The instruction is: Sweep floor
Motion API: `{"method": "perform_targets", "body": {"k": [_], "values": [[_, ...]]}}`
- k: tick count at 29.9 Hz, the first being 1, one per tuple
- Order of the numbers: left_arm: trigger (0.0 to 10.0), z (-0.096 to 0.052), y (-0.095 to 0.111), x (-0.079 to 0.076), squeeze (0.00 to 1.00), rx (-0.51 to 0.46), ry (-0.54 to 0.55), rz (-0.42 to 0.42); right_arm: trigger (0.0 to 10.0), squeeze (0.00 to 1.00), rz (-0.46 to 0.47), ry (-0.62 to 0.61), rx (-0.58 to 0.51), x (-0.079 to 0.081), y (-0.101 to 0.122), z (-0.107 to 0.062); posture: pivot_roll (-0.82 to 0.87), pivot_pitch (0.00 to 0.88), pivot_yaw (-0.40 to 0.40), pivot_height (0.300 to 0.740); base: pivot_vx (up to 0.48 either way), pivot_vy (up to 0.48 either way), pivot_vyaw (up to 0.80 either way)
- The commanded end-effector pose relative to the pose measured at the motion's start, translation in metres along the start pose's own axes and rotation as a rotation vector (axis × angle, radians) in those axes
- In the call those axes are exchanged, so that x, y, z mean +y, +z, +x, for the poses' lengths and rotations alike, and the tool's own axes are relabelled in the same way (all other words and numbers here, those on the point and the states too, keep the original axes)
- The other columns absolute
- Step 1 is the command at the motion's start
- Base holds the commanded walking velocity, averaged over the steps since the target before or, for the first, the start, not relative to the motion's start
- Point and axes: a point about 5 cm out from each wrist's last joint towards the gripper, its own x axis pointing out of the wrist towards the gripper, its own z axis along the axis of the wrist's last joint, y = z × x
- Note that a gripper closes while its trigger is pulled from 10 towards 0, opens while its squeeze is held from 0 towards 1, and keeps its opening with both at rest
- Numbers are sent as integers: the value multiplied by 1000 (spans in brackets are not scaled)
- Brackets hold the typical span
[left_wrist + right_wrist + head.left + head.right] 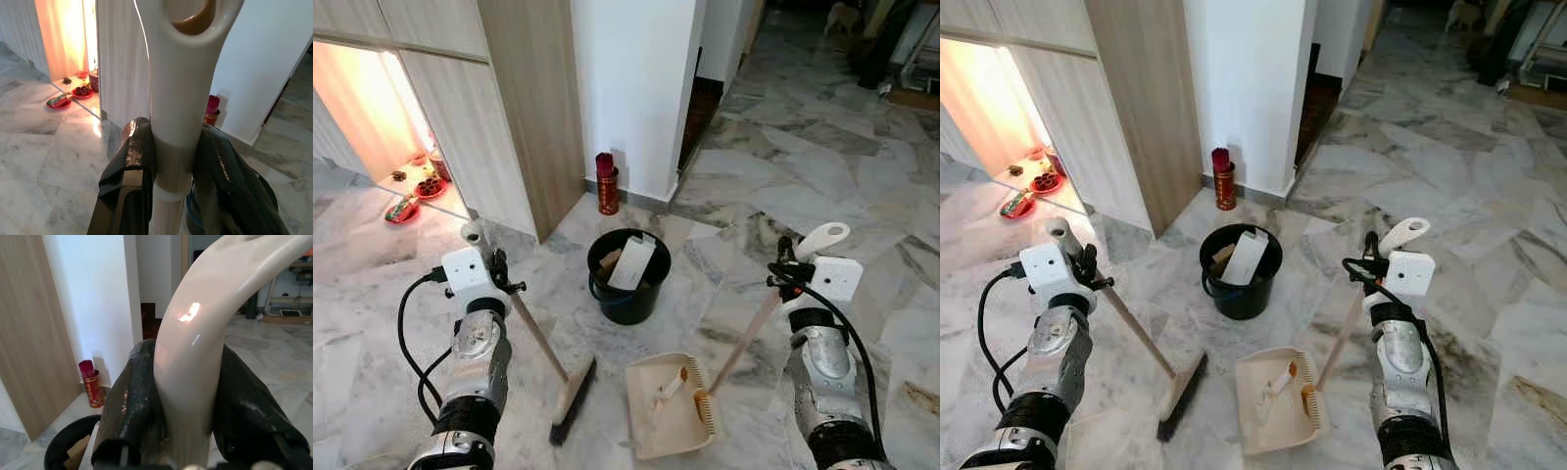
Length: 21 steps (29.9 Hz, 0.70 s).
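Left claw (495, 264) clenched on broom (570, 397) handle, head down on floor (783, 166). Right claw (787, 266) clenched on dustpan (668, 406) handle, pan flat beside broom, before bucket (627, 277).

Broom (570, 392) leans beside cream dustpan (668, 406) on marble floor (862, 166).

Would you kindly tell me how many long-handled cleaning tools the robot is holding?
2: the broom in the left pincer, bristles on the floor, and the dustpan in the right pincer, resting on the floor before the bucket.
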Motion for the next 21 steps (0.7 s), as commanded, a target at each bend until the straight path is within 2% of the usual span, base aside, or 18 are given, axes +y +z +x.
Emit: {"method": "perform_targets", "body": {"k": [1, 8, 21], "values": [[10000, 6, 10, -1, 0, -49, -2, -21, 10000, 0, 7, -14, -36, -3, 6, 3, 0, 0, 17, 740, 0, 0, 0], [10000, 6, 9, 2, 0, -49, -5, -19, 10000, 0, 12, -21, -21, -3, -4, -4, -6, 0, 32, 740, 0, 0, 0], [10000, 1, -2, -1, 0, -24, -28, -16, 10000, 0, 19, -31, 32, -6, -20, -14, -2, 0, 31, 740, 0, 0, 0]]}}
